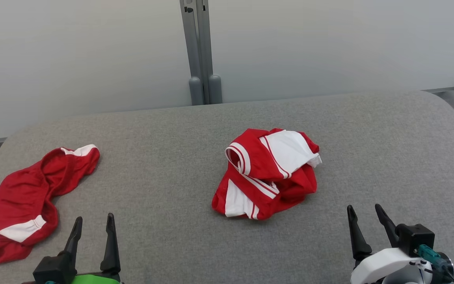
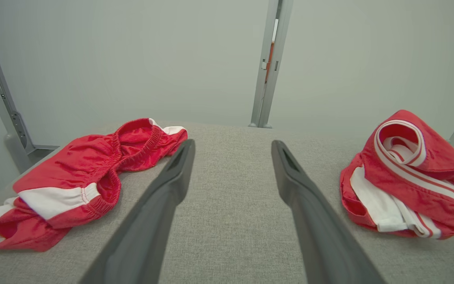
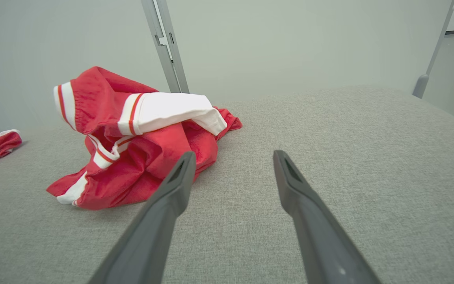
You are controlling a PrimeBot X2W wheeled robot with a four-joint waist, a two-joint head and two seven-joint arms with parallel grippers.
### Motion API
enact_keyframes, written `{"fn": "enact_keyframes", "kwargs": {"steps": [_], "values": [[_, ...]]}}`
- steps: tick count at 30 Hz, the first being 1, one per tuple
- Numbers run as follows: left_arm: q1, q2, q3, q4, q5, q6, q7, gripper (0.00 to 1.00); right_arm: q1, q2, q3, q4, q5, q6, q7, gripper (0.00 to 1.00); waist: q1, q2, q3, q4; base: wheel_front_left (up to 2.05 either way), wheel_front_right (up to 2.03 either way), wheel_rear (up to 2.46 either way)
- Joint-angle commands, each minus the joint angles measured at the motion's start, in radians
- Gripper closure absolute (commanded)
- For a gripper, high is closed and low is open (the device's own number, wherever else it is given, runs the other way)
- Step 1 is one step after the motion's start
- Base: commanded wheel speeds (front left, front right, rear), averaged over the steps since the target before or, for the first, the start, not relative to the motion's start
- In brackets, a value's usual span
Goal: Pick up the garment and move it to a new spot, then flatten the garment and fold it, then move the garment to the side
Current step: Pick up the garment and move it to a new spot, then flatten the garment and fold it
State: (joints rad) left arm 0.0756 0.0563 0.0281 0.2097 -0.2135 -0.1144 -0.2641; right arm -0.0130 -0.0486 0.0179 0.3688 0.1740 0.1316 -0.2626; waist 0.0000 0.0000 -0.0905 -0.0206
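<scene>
Red-and-white and bunched up, sitting at the middle of the grey felt table (image 1: 164, 157): taking that crumpled jersey (image 1: 268, 173) as the piece to lift, leaving the red shorts (image 1: 26, 197) at the left edge alone. Holding left gripper (image 1: 95, 217) and right gripper (image 1: 363, 207) near the front edge, both spread wide, empty. Likely best reaching with the right, pinching a raised fold, not scooping the heap.

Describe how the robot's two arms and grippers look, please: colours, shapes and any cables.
The left gripper and right gripper each have two long, dark, tapering fingers with pointed tips, on a black base. Below the left one sits a bright green cover. Behind the right one come a rounded white wrist shell, a black block and a teal connector with a dark cable.
</scene>
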Motion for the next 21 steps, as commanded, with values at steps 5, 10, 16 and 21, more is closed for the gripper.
{"fn": "enact_keyframes", "kwargs": {"steps": [5, 10, 16, 21], "values": [[0.015, -0.001, 0.016, 0.006, 0.029, -0.009, 0.0, 0.0, 0.019, -0.003, -0.01, -0.009, 0.0, -0.002, -0.003, 0.0, 0.0, 0.0, -0.003, 0.002, 0.0, 0.0, 0.0], [0.002, -0.003, 0.001, 0.017, 0.013, -0.013, -0.001, 0.0, 0.02, -0.003, -0.007, -0.01, 0.015, -0.002, -0.003, 0.0, 0.0, 0.0, -0.002, 0.006, 0.0, 0.0, 0.0], [-0.002, -0.005, -0.009, 0.026, -0.011, -0.014, -0.001, 0.0, 0.016, -0.003, 0.019, 0.0, 0.031, -0.002, -0.003, 0.0, 0.0, 0.0, 0.0, 0.021, 0.0, 0.0, 0.0], [-0.015, -0.005, -0.028, 0.025, -0.023, -0.015, -0.001, 0.0, -0.06, -0.003, 0.13, 0.024, 0.01, -0.002, 0.001, 0.0, 0.0, 0.0, 0.008, 0.054, 0.0, 0.0, 0.0]]}}
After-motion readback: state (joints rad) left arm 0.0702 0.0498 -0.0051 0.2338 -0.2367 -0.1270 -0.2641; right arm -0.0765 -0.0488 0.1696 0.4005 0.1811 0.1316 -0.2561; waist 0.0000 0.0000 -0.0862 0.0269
